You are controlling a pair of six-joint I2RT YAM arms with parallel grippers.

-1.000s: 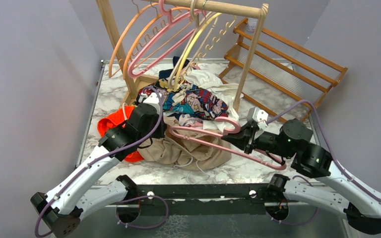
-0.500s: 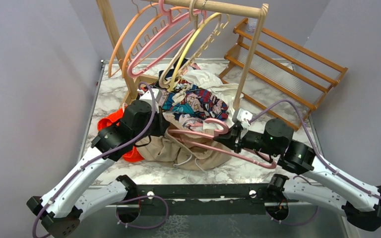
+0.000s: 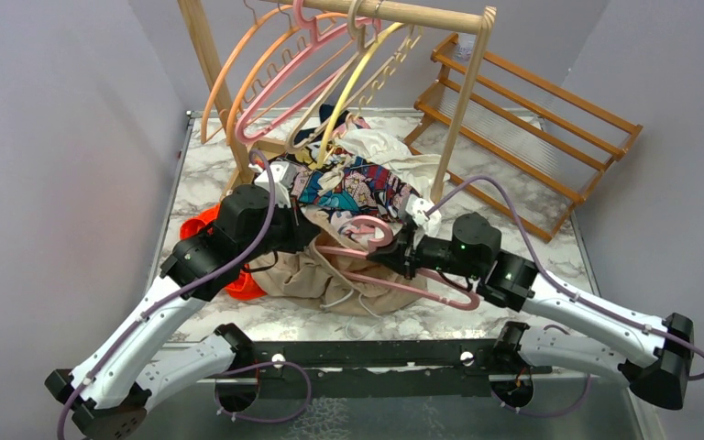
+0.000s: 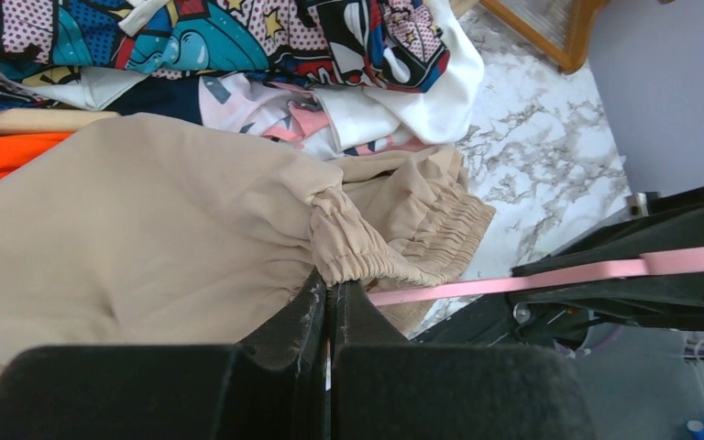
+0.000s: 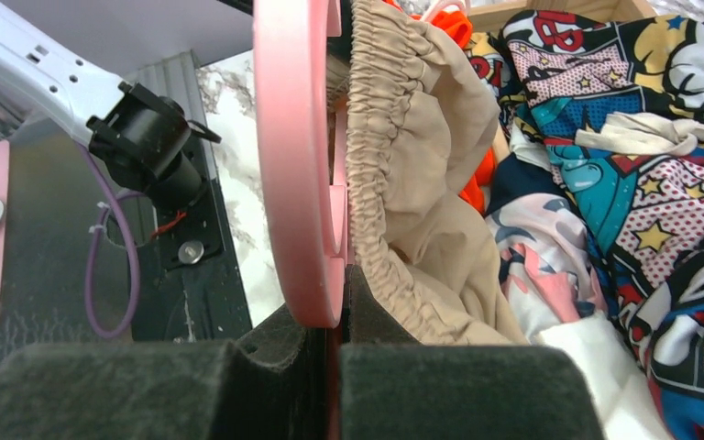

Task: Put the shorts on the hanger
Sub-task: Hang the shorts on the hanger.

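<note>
Black pads of left gripper [image 4: 330, 286] are clenched on the gathered waistband [image 4: 394, 268] of the shorts [image 4: 147, 211], pinching its edge at the fingertips. Right gripper [image 5: 328, 307] is clamped on the pink hanger [image 5: 293, 137], the bar running up from between the fingers. The waistband presses right against that bar in the right wrist view.

Outward: the shorts lie bunched on the marble table [image 3: 522, 229] between the two arms, near the front edge. The hanger is held up with one end at their waist opening, its hook toward the comic cloth [image 3: 353, 188] behind. An orange garment [image 3: 203, 223] sits beside the shorts on the left. The rack [image 3: 403, 13] with spare hangers stands at the back.

Progress, judged: about midway. Both grasps are made and the hanger is brought up to the waist opening. Cannot tell whether a hanger arm is actually inside the waistband or only beside it. Left to do: get the waistband over both hanger arms, let go of the fabric, and check it holds.

Look of the shorts: beige, soft, baggy and creased. The elastic waist is tightly ruched, and the white drawstring [image 3: 344, 298] trails loose at the front. Limp fabric, likely to slide off the smooth plastic.
</note>
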